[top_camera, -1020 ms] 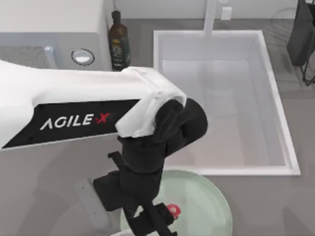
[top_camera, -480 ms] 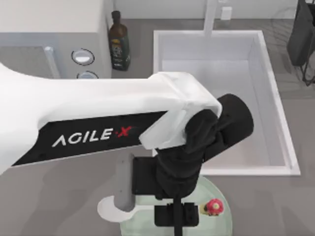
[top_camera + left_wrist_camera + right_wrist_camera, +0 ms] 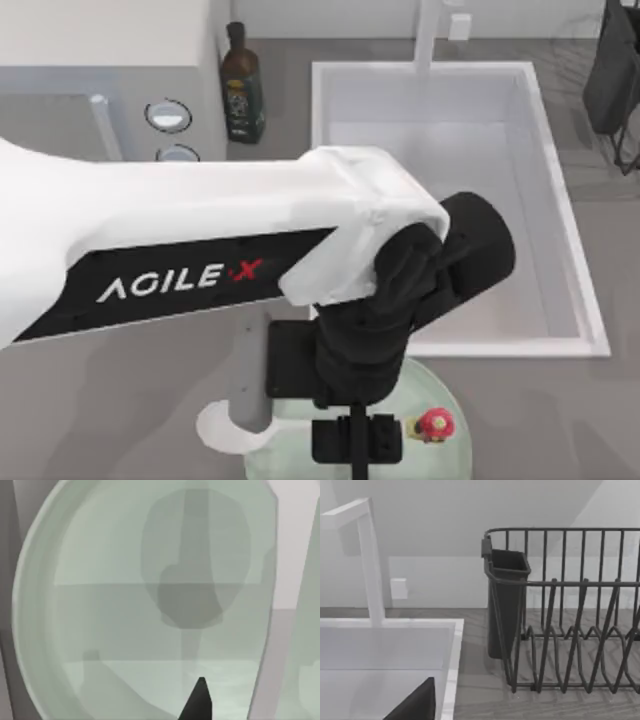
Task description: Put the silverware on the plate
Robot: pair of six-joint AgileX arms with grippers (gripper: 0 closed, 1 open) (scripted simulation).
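Note:
The pale mint-green plate (image 3: 442,395) lies at the near edge of the table, below the sink. My left arm reaches across the table, and my left gripper (image 3: 355,445) hangs over the plate's middle. The silverware, a white spoon (image 3: 218,427), juts out from the gripper to the left, with its bowl past the plate's left rim. The gripper looks shut on it. In the left wrist view the plate (image 3: 100,605) lies under one dark fingertip (image 3: 200,700). My right arm (image 3: 612,80) stays parked at the far right.
A small red-and-pink object (image 3: 434,423) sits just right of the gripper over the plate. A white sink (image 3: 450,200) with a faucet (image 3: 428,35) is behind. A dark bottle (image 3: 240,85) and an appliance with knobs (image 3: 168,115) stand at the back left. A wire dish rack (image 3: 570,630) is on the right.
Over the last second my left arm swung to the right, carrying the spoon along, and the gripper came over the plate's middle. In the last half second it barely moved.

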